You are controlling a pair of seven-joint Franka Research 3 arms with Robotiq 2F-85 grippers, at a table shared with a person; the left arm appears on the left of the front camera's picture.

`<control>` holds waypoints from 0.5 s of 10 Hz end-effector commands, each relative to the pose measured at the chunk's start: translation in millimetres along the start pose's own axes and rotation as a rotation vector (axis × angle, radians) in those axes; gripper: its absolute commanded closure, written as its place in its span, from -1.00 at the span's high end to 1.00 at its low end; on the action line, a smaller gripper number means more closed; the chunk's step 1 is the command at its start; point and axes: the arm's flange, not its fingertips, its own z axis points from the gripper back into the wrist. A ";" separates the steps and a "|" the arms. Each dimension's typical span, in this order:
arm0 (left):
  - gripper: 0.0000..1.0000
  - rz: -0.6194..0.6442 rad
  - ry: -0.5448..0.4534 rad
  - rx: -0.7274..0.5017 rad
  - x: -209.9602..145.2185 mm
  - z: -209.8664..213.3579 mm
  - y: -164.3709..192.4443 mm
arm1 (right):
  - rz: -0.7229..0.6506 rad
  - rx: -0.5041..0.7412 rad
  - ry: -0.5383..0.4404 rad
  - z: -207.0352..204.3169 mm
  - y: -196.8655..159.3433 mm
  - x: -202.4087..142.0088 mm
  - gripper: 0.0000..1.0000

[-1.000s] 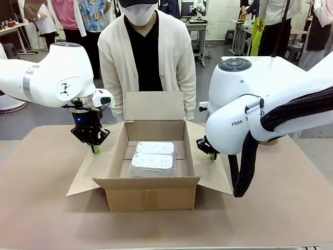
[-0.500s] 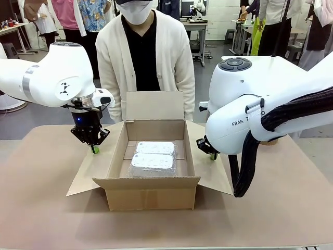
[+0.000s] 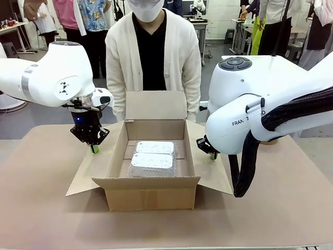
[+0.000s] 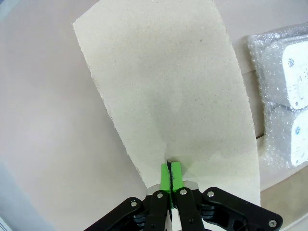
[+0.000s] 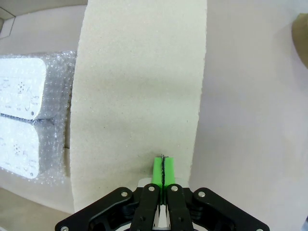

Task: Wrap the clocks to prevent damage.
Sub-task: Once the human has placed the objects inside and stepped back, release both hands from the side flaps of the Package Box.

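- clocks (image 3: pixel 152 157): pillow-like bundle in whitish translucent bubble wrap, two white rectangular slabs showing through, flat on the floor of the open box (image 3: pixel 151 195).
- box: plain brown cardboard, flaps splayed, mid-table (image 3: pixel 47 208).
- left tool (image 3: pixel 94 148): green pads pressed together, pinching nothing, over the left flap (image 3: pixel 93 172).
- right tool (image 3: pixel 213 155): pads likewise together, over the right flap (image 3: pixel 213 174).
- readable print: "FRAN" on the right arm (image 3: pixel 244 88).

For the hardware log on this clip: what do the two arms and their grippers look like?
Both arms are white with rounded joints. The left arm has a grey band and a blue wrist light; the right arm bears the letters FRAN, a dark button pad and a black braided cable sleeve. The left gripper and right gripper are black with green pads.
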 end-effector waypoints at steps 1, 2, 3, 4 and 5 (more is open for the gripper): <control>-0.99 -0.002 -0.001 0.002 -0.5 -0.5 -0.6 | 0.000 -0.001 0.006 -3.1 0.3 -1.8 -0.98; -0.99 -0.002 -0.001 0.002 -0.5 -0.5 -0.6 | 0.000 -0.001 0.006 -3.1 0.3 -1.8 -0.98; -0.99 -0.002 -0.001 0.002 -0.5 -0.5 -0.6 | 0.000 -0.001 0.006 -3.1 0.3 -1.8 -0.98; -0.99 0.000 0.000 0.000 0.0 0.0 0.0 | 0.000 0.000 0.000 0.0 0.0 0.0 -0.98; -0.99 -0.022 -0.024 -0.003 0.7 25.0 -2.6 | 0.003 0.024 -0.044 28.8 4.4 -5.2 -0.98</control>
